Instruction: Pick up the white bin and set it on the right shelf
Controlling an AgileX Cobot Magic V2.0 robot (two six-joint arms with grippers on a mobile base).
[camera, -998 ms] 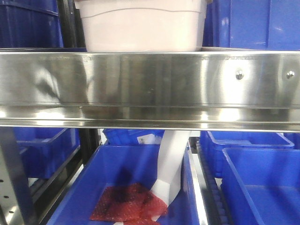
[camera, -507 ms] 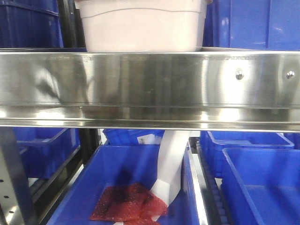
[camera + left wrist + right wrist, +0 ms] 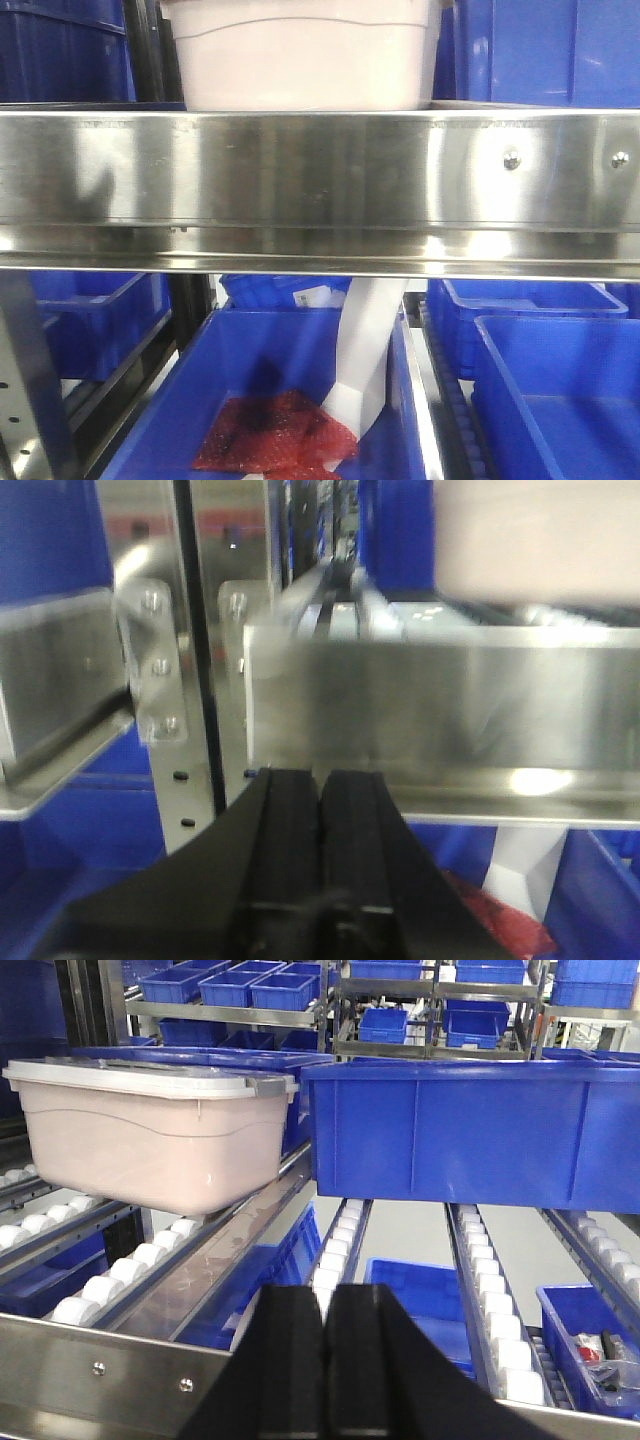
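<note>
Warehouse racking all around you: steel flow racks with white rollers [image 3: 140, 1260] and rows of blue bins receding into the background of the right wrist view. No brand or legible writing anywhere; the only label-like thing is a small white tag [image 3: 308, 297] on a blue bin under the shelf, too blurred to read. White bin [image 3: 150, 1140] sits on the right shelf [image 3: 320, 180], on the roller lanes just behind the front rail, lid on, upright. From the right wrist view its long axis runs roughly across the frame, one corner turned toward the camera; in the front view its curved moulded line faces you, directly above the rail. Just right of it on the same level is a big blue bin [image 3: 480, 1130]; whether the two touch you can't tell. Two screw heads [image 3: 511, 158] show on the rail toward its right end. Below the shelf, an open blue bin [image 3: 250, 390] holds a red mesh-like bag [image 3: 275, 435] and a white bag or sleeve [image 3: 365, 360] standing up out of it. Lower right in the right wrist view, another blue bin [image 3: 590, 1340] holds small mixed items, too small to identify. Left gripper [image 3: 321, 810]: jaws pressed together, nothing in them, in front of the rail's left end. Right gripper [image 3: 325, 1330]: jaws likewise closed flat and empty, just above the rail, clear of the white bin.
</note>
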